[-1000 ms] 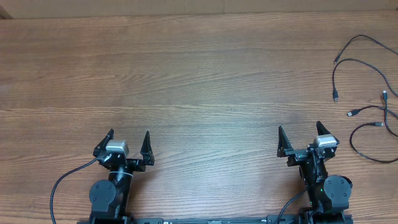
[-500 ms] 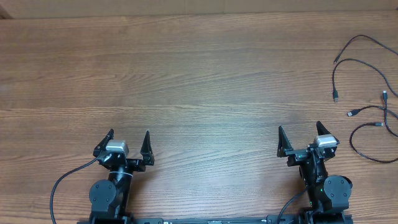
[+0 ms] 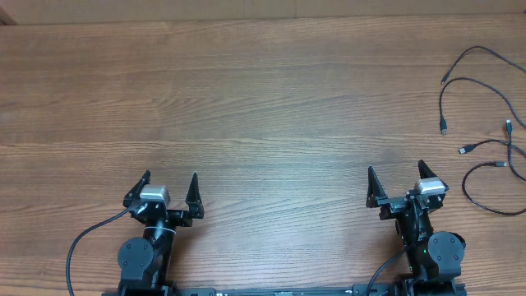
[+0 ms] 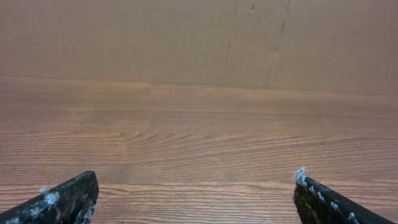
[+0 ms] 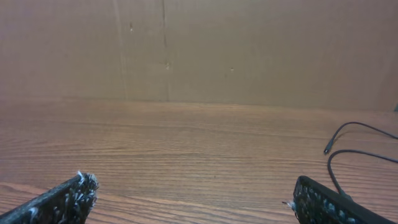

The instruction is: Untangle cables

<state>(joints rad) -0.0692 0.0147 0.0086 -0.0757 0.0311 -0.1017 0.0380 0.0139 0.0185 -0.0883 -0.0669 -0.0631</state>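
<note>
Both spread and empty: left end effector (image 3: 170, 175), right end effector (image 3: 395, 168). I'd send the right to grab the cables (image 3: 509, 141) near a plug.

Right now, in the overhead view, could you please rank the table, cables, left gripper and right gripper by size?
1. table
2. cables, spread near the right edge
3. left gripper and right gripper look alike, so unranked

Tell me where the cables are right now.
In the overhead view, the cables lie spread along the far right edge of the table, ahead and right of the open right gripper, untouched.
</note>
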